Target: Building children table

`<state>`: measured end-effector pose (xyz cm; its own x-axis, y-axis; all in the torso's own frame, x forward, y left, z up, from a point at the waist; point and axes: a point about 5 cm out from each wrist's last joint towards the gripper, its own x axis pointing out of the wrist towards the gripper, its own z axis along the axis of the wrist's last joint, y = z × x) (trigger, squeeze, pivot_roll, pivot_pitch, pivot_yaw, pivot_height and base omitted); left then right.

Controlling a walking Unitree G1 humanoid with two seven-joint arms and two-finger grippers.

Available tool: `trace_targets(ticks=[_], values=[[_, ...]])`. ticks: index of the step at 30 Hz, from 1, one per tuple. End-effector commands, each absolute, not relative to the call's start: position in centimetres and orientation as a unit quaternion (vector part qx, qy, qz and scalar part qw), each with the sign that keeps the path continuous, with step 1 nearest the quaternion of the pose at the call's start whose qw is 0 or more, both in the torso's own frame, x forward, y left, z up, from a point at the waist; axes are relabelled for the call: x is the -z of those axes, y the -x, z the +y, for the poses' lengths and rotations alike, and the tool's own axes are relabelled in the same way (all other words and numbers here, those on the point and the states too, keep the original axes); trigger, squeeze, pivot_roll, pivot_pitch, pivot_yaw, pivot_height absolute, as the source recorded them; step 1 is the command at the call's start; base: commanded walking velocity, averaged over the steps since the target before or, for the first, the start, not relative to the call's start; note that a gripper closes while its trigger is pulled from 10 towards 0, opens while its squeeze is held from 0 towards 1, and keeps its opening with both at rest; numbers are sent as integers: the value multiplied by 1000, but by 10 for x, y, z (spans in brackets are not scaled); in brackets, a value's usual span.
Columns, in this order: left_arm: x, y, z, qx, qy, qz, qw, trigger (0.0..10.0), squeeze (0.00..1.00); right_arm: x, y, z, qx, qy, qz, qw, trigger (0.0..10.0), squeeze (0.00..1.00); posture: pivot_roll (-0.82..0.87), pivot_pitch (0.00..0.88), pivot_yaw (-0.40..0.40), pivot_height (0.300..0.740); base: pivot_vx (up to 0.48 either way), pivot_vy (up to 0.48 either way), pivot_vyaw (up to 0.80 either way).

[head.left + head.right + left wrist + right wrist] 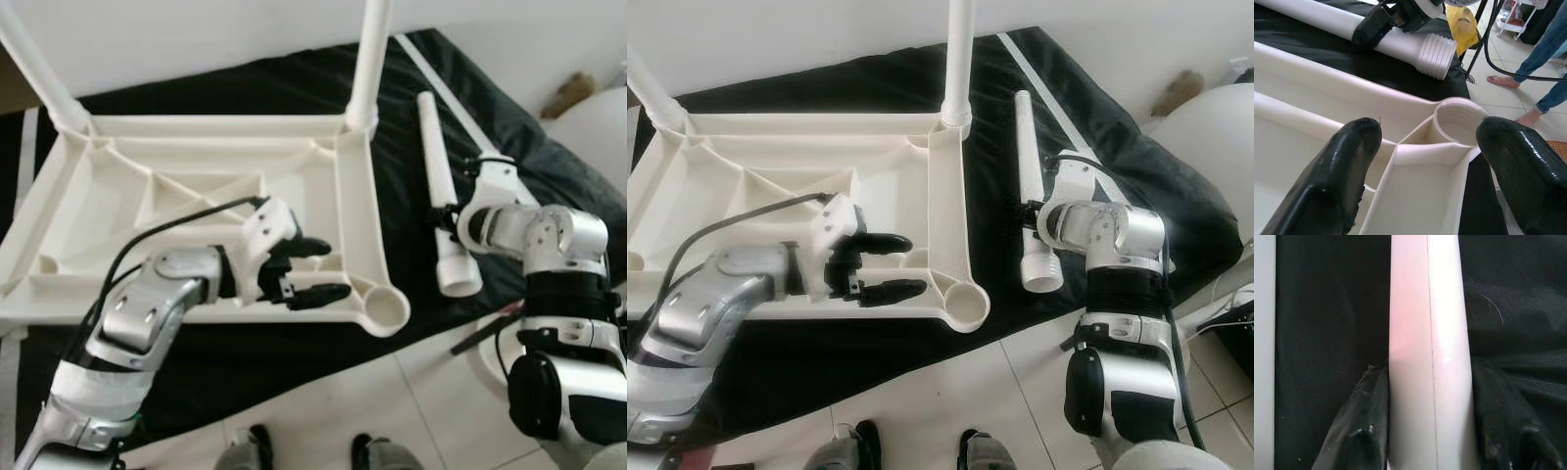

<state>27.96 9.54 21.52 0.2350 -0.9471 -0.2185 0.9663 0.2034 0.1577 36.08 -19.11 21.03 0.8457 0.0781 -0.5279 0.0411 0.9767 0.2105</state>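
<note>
A white plastic table top point(196, 132) lies upside down on a black cloth point(470, 88). Two white legs stand screwed into its far corners point(370, 59) point(39, 69). At the near right corner is an empty threaded socket point(389, 310) point(1459, 120). My left gripper point(328, 268) hangs open over the underside ribs just left of that socket, holding nothing. A loose white leg point(436, 166) lies on the cloth to the right of the table, its threaded end point(458, 274) toward me. My right gripper point(1430, 431) is shut on this leg around its middle.
White tile floor point(392, 411) lies in front of the cloth, with my feet point(255, 446) at the bottom edge. A person's bare feet point(1508, 81) and a yellow bag point(1464, 24) are off to the right. A white rounded object point(598, 127) sits at the far right.
</note>
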Motion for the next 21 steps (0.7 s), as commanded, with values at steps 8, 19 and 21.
trace_targets(ticks=[8, 19, 21], values=[[-223, -289, 96, 606, -133, 22, 784, 10000, 0, -186, -355, -189, -17, -91, 302, 949, 0, 0, -38, 201, 14, 740, 0, 0, 0], [-243, -314, 101, 545, -109, -27, 831, 10000, 0, -233, -359, -207, 24, -80, 77, 994, 10000, 0, -48, 140, 11, 740, 0, 0, 0], [-245, -318, 102, 533, -104, -32, 839, 10000, 0, -234, -354, -207, 22, -90, 58, 994, 10000, 0, -50, 124, 8, 740, 0, 0, 0]])
